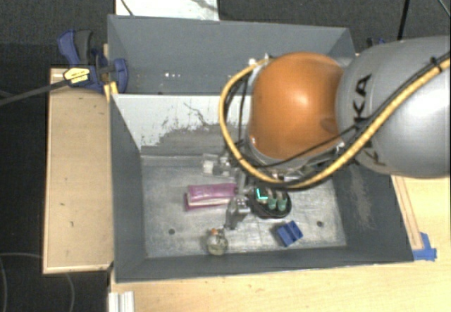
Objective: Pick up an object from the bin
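Camera view: the purple bar (210, 196) lies flat on the floor of the bin (130, 191), a little left of middle. Its right end sits just beside the jaws, which are down low under the orange cover (296, 110). Wide or narrow? I cannot tell, because the cover and cables hide too much. Nothing shows between the jaws, so I would not call this a grasp.

Just right of the jaws there is a dark thing (273, 203) with green spots; whether it is loose or part of the robot is unclear. Further out are a blue block (288, 233) near the front wall and a small round thing (216, 241) at the front, both apart from the bar.

My read is that the reach down is done, while closing on something and lifting it out are still to come.
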### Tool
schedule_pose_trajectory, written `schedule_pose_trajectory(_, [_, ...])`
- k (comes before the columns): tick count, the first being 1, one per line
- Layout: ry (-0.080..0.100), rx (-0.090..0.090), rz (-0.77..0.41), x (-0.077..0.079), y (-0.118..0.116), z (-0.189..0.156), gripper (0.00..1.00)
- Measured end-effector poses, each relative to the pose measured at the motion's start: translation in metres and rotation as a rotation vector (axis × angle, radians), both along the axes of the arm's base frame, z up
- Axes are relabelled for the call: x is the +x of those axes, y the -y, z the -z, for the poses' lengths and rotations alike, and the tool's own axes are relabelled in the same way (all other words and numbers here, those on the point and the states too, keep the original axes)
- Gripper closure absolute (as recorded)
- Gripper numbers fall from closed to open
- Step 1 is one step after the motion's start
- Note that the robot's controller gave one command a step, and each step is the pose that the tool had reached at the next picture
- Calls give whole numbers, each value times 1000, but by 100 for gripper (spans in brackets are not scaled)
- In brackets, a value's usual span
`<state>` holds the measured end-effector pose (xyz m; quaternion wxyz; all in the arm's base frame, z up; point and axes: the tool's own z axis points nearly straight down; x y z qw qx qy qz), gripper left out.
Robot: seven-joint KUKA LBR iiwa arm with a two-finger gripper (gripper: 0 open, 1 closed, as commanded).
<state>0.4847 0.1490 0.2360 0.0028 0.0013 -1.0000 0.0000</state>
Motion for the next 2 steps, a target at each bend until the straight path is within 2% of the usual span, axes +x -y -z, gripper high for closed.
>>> schedule_pose_trajectory(1, [10,2,-127,71,28,166,0])
schedule_pose_trajectory(2, [17,4,-122,73,27,161,100])
